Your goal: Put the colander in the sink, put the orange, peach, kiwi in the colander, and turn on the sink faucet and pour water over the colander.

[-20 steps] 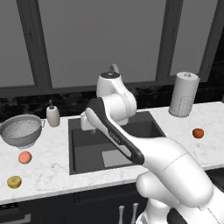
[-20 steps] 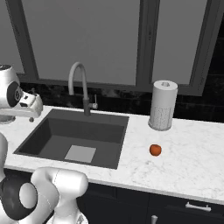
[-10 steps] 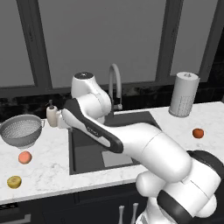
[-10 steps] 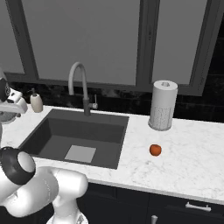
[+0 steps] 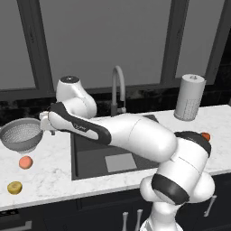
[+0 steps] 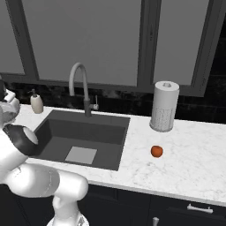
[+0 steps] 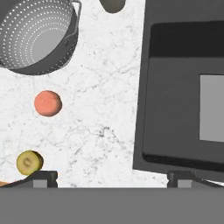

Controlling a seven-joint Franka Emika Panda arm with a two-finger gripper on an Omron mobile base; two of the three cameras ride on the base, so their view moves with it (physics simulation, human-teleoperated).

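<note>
White marble surface (image 5: 54, 173) under dark windows forms the setting. Left base view: you see the colander (image 5: 20, 134) upright on the surface left of the sink (image 5: 92, 160), not yet moved, with the arm reaching across toward it; the gripper's own tips are hard to make out here. The peach (image 5: 25, 162) and kiwi (image 5: 15, 187) lie in front of the colander, apart from each other, while the orange (image 5: 205, 136) sits well to the right of the basin near a paper towel roll (image 5: 189, 97). The sink faucet (image 5: 117, 90) arches over the back rim, ready for the pour.

Right base view: the sink (image 6: 84, 137) is bare, the sink faucet (image 6: 81, 88) stands behind it, a soap dispenser (image 6: 36, 103) left of it, and the orange (image 6: 156, 151) rests alone in front of the paper towel roll (image 6: 164, 106).

Hand view: the gripper (image 7: 113, 177) has its fingers spread wide and holds nothing, hovering over marble between the kiwi (image 7: 29, 162) and the sink (image 7: 175, 105). The colander (image 7: 37, 35) and peach (image 7: 47, 103) lie beyond. No readable writing or brand appears anywhere.
</note>
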